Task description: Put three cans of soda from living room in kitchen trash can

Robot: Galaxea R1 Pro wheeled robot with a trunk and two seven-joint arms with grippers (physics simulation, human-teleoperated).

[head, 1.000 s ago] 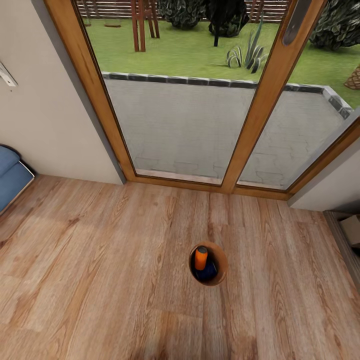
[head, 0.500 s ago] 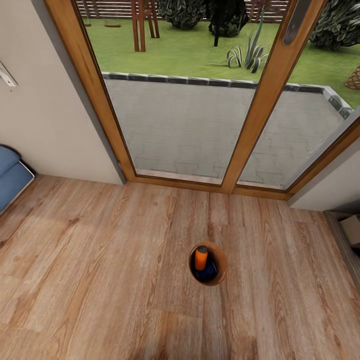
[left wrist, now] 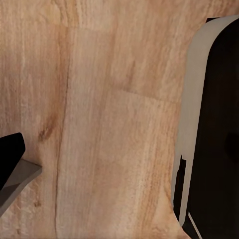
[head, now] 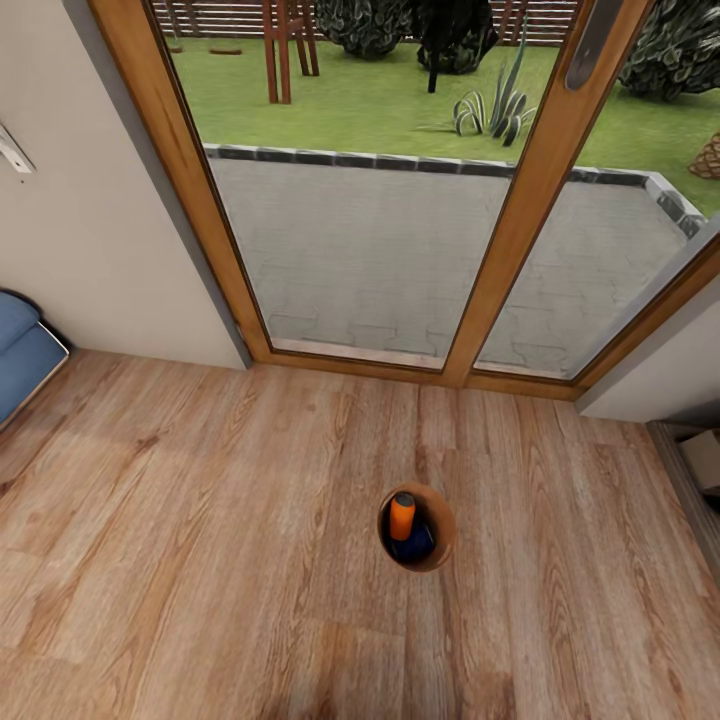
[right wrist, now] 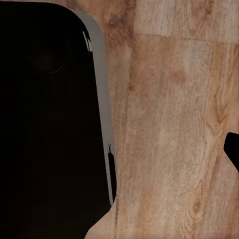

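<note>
The tash can (head: pixel 432 550) stands upright on the plank floor (head: pixel 200 560) of the living room, a short way in front of the wood-framed glass doors (head: pixel 390 200) and well apart from the light blue sofa (head: pixel 20 350) at the left edge of the head view. Inside it an orange can of soda (head: pixel 402 515) leans against the rim, touching a dark blue can of soda (head: pixel 412 545) lying beneath it — a third can cannot be made out. Beyond the doors lie a paved terrace (head: pixel 400 250) and a lawn (head: pixel 380 100).

Each wrist view looks down at bare floor boards beside a dark, grey-edged part of the robot's body (left wrist: pixel 214 124) (right wrist: pixel 50 124). Only a dark sliver shows at each picture's edge, so whether the left tool or the right tool is apart or together I cannot tell.
</note>
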